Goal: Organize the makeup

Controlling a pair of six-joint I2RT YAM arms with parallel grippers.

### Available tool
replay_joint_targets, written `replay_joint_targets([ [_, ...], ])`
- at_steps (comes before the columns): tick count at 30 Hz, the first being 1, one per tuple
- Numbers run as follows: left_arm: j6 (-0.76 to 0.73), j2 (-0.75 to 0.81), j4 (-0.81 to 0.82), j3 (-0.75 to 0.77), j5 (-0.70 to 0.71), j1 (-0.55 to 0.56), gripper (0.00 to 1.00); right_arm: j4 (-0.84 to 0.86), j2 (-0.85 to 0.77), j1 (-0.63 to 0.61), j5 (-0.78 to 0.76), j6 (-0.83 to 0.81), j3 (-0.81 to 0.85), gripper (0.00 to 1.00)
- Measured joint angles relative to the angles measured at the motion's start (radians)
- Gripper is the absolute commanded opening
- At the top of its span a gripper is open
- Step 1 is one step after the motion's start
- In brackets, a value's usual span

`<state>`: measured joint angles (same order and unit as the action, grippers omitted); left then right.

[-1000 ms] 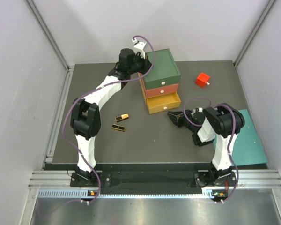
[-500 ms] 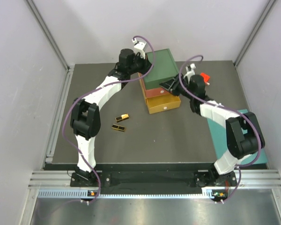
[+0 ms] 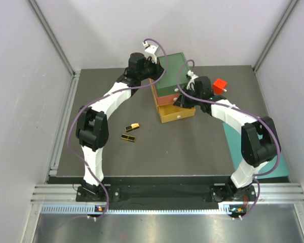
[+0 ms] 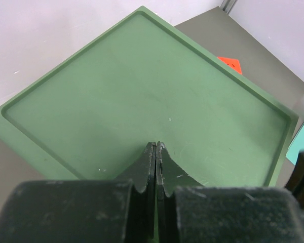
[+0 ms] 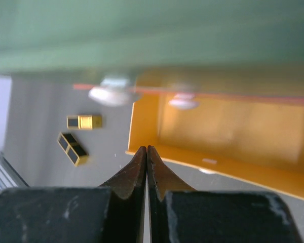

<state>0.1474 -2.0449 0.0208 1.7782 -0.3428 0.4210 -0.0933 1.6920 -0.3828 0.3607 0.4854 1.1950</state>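
Two gold-black rectangular cases lie on the dark mat left of the drawer box; the right wrist view shows them too. My left gripper rests shut and empty over the box's green top. The right gripper is shut with nothing in it, hovering at the front corner of the pulled-out yellow drawer. What I see of the drawer's inside holds nothing. No other makeup is in view.
A red cube sits right of the drawer box. A teal mat lies at the table's right edge, partly under the right arm. White walls close in the back and both sides.
The right arm rose and shifted a little beside the drawer box and its jaws closed. The left arm and both cases have not moved.
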Motion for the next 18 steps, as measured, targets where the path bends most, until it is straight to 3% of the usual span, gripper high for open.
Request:
replay_joint_targets([
  [5,0.0,0.0,0.0,0.0,0.0,0.0,0.0,-0.083,0.0,-0.094,-0.014,-0.114,0.033,0.01],
  [9,0.0,0.0,0.0,0.0,0.0,0.0,0.0,-0.152,0.01,-0.243,-0.034,-0.237,0.106,0.03],
  [15,0.008,0.0,-0.002,0.0,-0.004,-0.003,0.0,-0.228,0.064,-0.409,-0.072,-0.393,0.186,0.17],
  [16,0.008,0.0,-0.002,0.0,-0.005,-0.003,0.0,-0.242,0.078,-0.43,-0.079,-0.419,0.195,0.24],
  [18,0.007,0.0,-0.002,0.0,-0.004,-0.003,0.0,-0.269,0.101,-0.466,-0.096,-0.47,0.201,0.29],
])
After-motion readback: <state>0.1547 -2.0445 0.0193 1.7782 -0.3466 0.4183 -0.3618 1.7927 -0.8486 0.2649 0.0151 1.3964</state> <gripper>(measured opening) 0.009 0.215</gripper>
